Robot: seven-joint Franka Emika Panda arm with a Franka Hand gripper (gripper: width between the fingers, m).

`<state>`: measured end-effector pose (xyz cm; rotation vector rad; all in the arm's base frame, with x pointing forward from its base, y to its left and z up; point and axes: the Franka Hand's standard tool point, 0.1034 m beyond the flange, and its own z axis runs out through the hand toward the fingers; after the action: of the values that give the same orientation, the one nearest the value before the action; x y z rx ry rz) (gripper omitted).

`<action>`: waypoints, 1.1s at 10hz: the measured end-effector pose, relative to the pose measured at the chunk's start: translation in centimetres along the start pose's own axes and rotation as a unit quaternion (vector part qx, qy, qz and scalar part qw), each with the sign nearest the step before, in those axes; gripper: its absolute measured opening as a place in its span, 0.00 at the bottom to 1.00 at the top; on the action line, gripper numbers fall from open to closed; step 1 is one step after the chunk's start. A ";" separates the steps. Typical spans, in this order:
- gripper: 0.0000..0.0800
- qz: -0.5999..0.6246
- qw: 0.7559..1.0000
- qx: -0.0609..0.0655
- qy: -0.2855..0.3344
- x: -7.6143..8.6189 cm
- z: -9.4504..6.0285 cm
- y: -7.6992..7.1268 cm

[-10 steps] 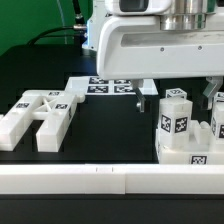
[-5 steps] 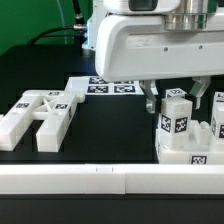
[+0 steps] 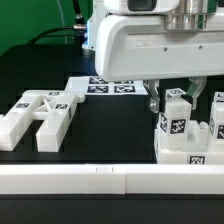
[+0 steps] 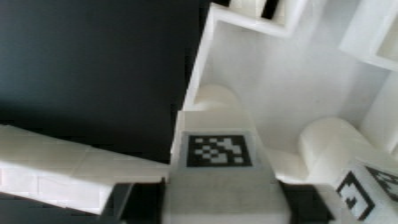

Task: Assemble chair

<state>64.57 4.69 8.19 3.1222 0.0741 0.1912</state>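
The tool clamps the upright bar near its top, probably to turn it; the H-frame lies well apart from the tool.

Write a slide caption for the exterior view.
Gripper clamps an upright bar at the block; the H-frame lies apart.

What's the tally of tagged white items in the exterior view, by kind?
H-shaped frame: 1
upright bar: 2
low block: 1
marker board: 1
Total: 5
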 end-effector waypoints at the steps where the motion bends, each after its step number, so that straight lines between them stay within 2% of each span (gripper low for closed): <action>1: 0.36 0.043 0.999 0.000 0.000 0.0 0.0 -0.2; 4: 0.36 0.169 0.986 0.004 -0.001 -0.1 0.0 -0.2; 6: 0.36 0.256 0.967 0.008 -0.004 -0.2 0.1 -0.2; 8: 0.36 0.348 0.937 0.011 -0.006 -0.2 0.1 -0.2; 9: 0.36 0.400 0.916 0.012 -0.007 -0.2 0.1 -0.4; 10: 0.36 0.467 0.884 0.012 -0.008 -0.2 0.2 -0.5; 11: 0.36 0.493 0.870 0.014 -0.009 -0.2 0.2 -0.5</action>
<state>64.39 5.18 7.99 2.8343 -1.5154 0.1522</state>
